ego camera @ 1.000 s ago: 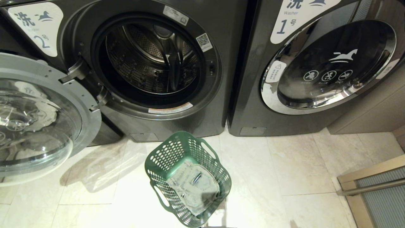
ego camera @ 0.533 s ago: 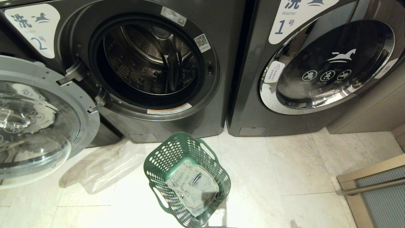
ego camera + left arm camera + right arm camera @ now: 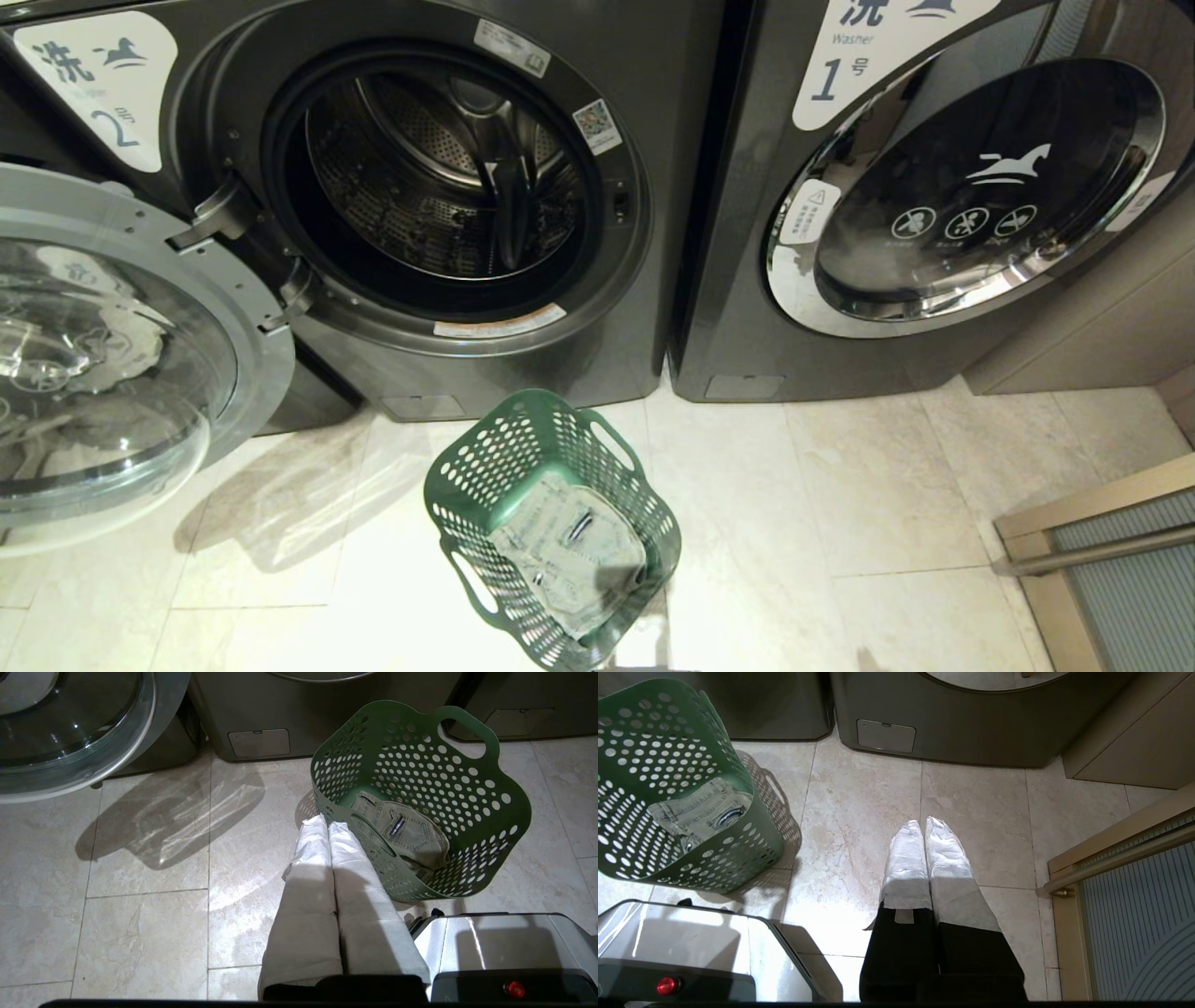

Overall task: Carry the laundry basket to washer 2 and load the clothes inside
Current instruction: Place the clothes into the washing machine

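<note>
The laundry basket (image 3: 553, 528) stands on the tiled floor (image 3: 840, 504) just in front of washer 2 (image 3: 439, 187), near the seam between it and the washer marked 1 (image 3: 934, 196). Washer 2's door (image 3: 121, 355) is swung fully open to the left, and the drum is exposed and looks empty. The clothes (image 3: 569, 551), a folded pale denim garment, lie flat on the basket's floor.

The left end effector (image 3: 327, 826) hangs just outside the basket's near wall, fingers pressed together and holding nothing. The right end effector (image 3: 924, 828) hangs over bare floor, well apart from the basket on its other side, likewise closed and empty.

Assessment: carrying appears complete; loading is not yet begun. To do this step well, the nearer left end effector should open before it goes over the rim, then descend inside the basket walls and take the denim at a thick fold or seam, so that the whole garment lifts as one piece. The lift should clear the rim before the garment travels to the drum opening. Risk noted: a shallow pinch may let the folded layers fall open and snag on the perforated wall or the door seal.
</note>
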Motion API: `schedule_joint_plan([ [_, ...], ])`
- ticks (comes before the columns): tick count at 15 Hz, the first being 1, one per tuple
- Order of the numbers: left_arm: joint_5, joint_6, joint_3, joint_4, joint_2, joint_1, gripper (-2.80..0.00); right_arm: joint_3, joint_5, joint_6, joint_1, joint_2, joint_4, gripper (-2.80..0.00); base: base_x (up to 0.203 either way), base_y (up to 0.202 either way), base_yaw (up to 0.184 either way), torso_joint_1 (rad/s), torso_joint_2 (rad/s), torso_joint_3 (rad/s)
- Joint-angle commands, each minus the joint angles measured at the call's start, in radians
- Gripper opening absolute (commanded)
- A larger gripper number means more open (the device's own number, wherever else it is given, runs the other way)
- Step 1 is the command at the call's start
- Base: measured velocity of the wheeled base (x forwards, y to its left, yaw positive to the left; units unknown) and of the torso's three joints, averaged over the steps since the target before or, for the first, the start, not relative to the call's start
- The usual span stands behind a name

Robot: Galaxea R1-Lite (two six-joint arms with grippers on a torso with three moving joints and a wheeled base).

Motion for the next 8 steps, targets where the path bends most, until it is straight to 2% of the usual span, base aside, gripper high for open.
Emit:
schedule_joint_plan([
  [1,0.000,0.001,0.000,0.000,0.001,0.000,-2.80,0.000,0.001,-0.001,0.000,0.001,0.000,-2.80,0.000,0.000,0.000,0.000,0.00,0.000],
  [8,0.000,-0.001,0.000,0.000,0.001,0.000,-2.80,0.000,-0.001,-0.001,0.001,0.001,0.000,-2.80,0.000,0.000,0.000,0.000,0.00,0.000],
])
